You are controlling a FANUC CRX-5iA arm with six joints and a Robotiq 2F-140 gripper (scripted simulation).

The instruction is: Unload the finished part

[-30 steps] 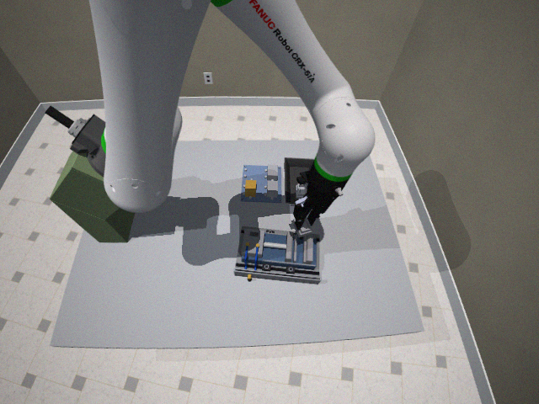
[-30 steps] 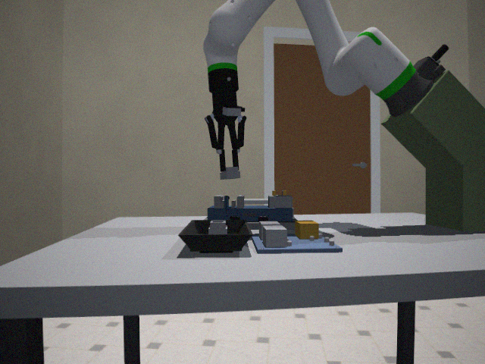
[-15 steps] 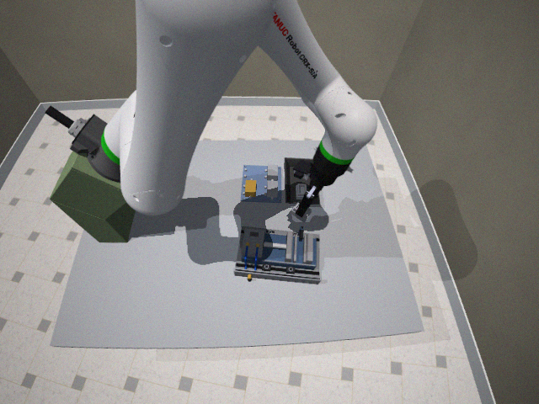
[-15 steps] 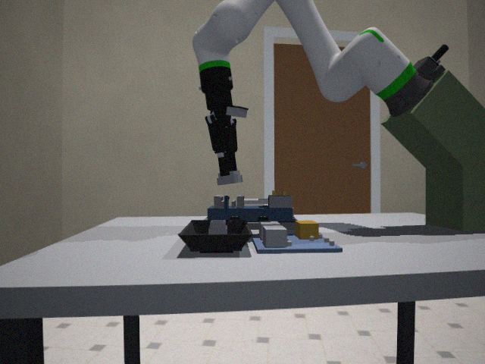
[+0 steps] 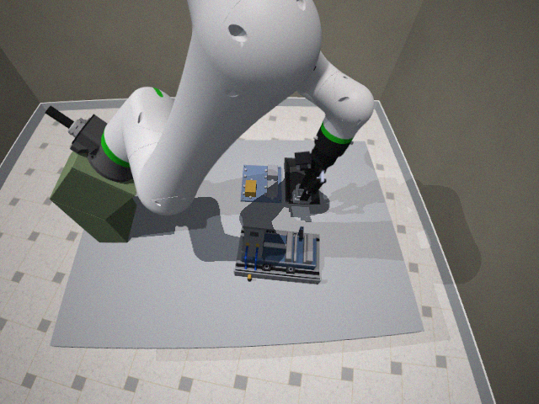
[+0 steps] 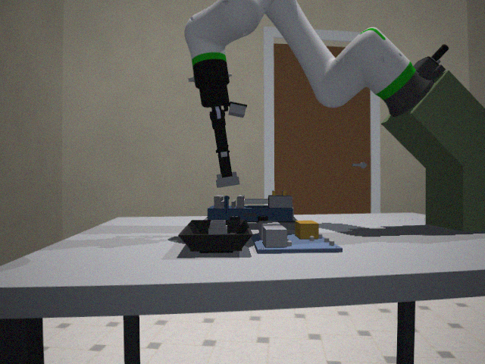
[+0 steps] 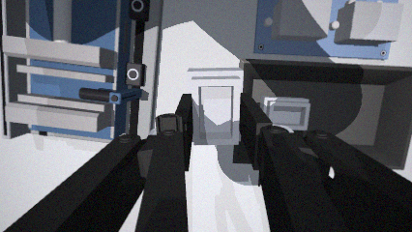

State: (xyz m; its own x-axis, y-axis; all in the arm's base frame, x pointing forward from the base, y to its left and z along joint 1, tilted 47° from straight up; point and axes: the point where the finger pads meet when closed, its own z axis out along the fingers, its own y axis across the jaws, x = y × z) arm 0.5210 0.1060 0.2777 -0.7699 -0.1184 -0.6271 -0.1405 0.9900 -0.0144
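My gripper [image 7: 215, 109] is shut on the finished grey part [image 7: 216, 112], whose pocket faces up. In the exterior view the part [image 6: 227, 180] hangs well above the table, slightly tilted, over the black outfeed tray [image 6: 214, 235]. The tray [image 7: 329, 111] holds another pocketed part [image 7: 286, 110], lying flat. In the wrist view the held part is just left of the tray's rim. The blue vise [image 5: 278, 254] stands with empty jaws. In the top view the gripper [image 5: 304, 193] is over the tray [image 5: 300, 183].
A blue fixture plate [image 6: 297, 244] beside the tray carries an upright plain grey block [image 6: 274, 234] and a yellow block [image 6: 306, 229]. The green robot pedestal [image 6: 438, 156] stands at the table's far right. The vise handle [image 5: 251, 258] points up.
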